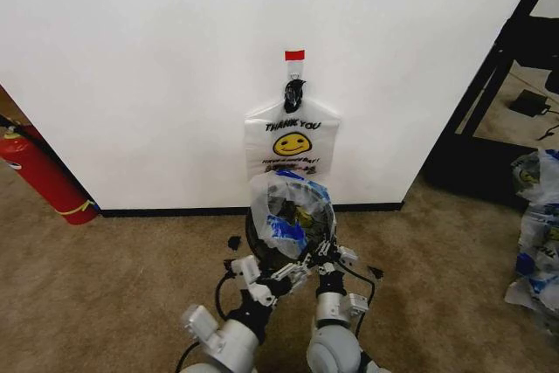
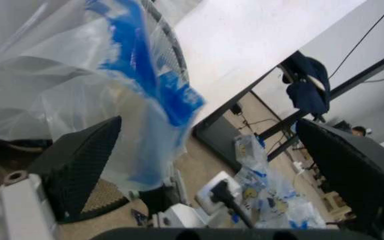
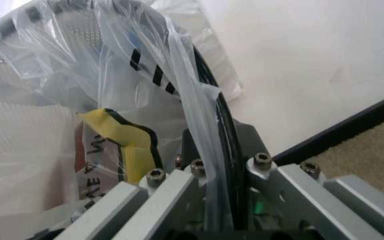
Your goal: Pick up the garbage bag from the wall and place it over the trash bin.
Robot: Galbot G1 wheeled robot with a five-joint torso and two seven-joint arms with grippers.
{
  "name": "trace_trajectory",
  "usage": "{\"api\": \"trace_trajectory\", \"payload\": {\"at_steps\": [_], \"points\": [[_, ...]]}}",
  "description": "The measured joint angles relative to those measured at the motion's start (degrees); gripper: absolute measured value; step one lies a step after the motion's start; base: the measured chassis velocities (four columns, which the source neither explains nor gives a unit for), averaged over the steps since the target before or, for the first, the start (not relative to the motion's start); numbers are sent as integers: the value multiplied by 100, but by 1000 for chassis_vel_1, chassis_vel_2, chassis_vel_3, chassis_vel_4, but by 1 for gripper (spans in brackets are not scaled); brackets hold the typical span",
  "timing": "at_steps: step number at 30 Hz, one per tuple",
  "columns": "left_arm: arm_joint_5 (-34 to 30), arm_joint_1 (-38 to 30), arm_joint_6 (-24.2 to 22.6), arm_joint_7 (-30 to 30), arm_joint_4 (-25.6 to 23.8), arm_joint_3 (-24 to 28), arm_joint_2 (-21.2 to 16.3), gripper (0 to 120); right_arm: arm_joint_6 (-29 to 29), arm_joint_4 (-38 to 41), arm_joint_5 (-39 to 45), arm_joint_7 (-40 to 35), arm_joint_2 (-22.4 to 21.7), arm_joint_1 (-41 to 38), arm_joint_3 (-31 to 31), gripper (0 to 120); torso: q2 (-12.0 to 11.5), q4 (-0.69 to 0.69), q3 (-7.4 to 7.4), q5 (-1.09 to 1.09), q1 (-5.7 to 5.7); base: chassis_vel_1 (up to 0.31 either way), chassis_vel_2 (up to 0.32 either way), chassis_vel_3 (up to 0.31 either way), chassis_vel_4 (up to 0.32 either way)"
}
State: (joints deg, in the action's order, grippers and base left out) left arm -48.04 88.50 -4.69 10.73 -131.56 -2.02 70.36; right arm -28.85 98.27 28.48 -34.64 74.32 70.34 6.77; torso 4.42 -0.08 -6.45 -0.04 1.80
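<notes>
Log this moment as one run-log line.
garbage bag: draped over trash bin | left gripper: open beside bag | right gripper: shut on bag and rim | spare bag: on wall hook

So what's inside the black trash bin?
A garbage bag with blue print is draped over the trash bin, with both pincers, left and right, at its rim. The plastic hides whatever lies deeper inside.
</notes>
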Motion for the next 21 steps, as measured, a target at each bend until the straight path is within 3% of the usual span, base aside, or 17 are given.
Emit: {"api": "trace_trajectory", "payload": {"at_steps": [15,21], "points": [[-117,-539,-21,54,449,-113,-38,93,64,165,112,107,-215,24,29,0,-1,0,0,0,0,0,0,0,0],[-80,-499,-13,-1,466,-61,-10,80,105,232,116,117,-226,39,9,0,-1,0,0,0,0,0,0,0,0]]}}
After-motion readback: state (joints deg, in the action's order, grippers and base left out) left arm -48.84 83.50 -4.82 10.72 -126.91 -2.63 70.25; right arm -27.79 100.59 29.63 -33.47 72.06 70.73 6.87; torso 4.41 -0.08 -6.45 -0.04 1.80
